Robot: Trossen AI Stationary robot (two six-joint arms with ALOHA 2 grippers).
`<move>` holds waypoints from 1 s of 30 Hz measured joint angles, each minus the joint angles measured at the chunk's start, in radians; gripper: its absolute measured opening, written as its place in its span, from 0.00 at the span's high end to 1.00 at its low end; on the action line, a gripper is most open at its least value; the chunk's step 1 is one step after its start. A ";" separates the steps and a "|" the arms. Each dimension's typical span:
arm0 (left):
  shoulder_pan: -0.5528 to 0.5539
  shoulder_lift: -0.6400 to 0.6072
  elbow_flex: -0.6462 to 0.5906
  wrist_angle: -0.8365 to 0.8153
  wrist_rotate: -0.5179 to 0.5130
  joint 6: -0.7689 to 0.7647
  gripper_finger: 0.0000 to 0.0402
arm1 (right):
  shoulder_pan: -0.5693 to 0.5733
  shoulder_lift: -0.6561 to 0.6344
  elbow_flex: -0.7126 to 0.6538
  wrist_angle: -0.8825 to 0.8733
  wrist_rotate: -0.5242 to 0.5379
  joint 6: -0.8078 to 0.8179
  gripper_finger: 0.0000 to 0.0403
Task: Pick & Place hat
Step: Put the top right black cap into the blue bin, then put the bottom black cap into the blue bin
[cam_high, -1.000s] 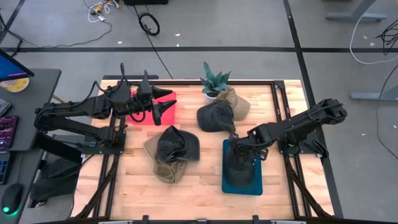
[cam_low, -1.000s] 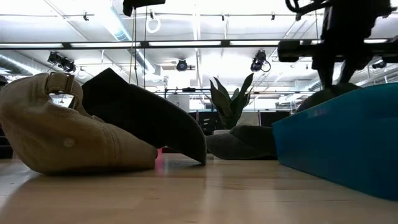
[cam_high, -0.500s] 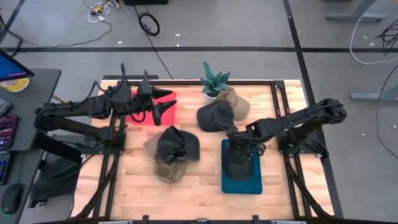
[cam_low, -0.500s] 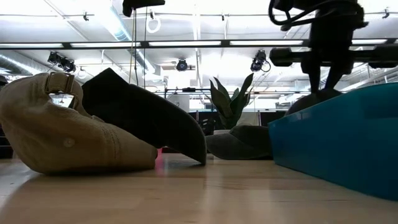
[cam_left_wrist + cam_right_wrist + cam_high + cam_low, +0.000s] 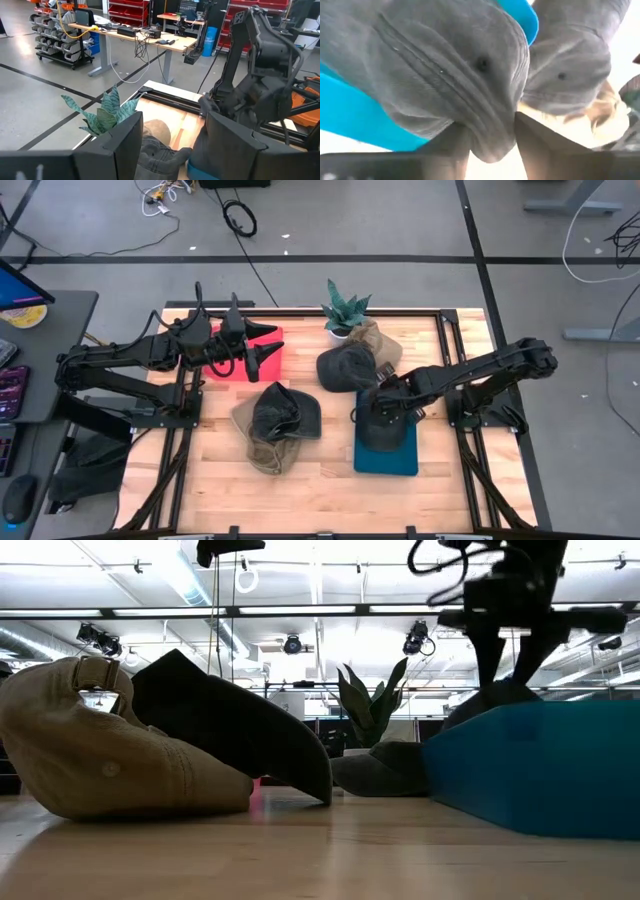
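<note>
Teal plastic bin (image 5: 386, 457) on the wooden bench (image 5: 320, 480) now held the dark grey cap (image 5: 378, 428). We saw the right end effector (image 5: 507, 658), clamped a second earlier, spread its fingers astride the crown, so we judged the drop just made. The left end effector (image 5: 253, 350) hung open, empty, above the red bin (image 5: 232, 363).

Open wood along the table's (image 5: 310, 485) front edge and front-left corner — easy approach. Centre is blocked by the stacked tan-and-dark caps (image 5: 275, 423); the back edge by the plant (image 5: 344, 312) and two more caps (image 5: 355, 360); the blue bin (image 5: 386, 452) crowds the right side.
</note>
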 joint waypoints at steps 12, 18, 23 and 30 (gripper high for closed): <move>0.000 0.000 -0.001 0.001 0.000 0.000 0.44 | 0.000 -0.003 0.062 -0.027 -0.139 0.059 0.24; 0.000 0.000 -0.001 0.001 0.000 0.000 0.44 | -0.011 -0.015 0.090 -0.118 0.004 0.100 0.18; 0.000 0.000 -0.001 0.000 0.000 0.000 0.44 | -0.082 -0.073 0.156 -0.136 0.038 0.275 0.23; 0.000 0.000 -0.001 0.001 0.000 -0.003 0.44 | -0.233 -0.192 0.184 -0.132 0.015 0.628 0.30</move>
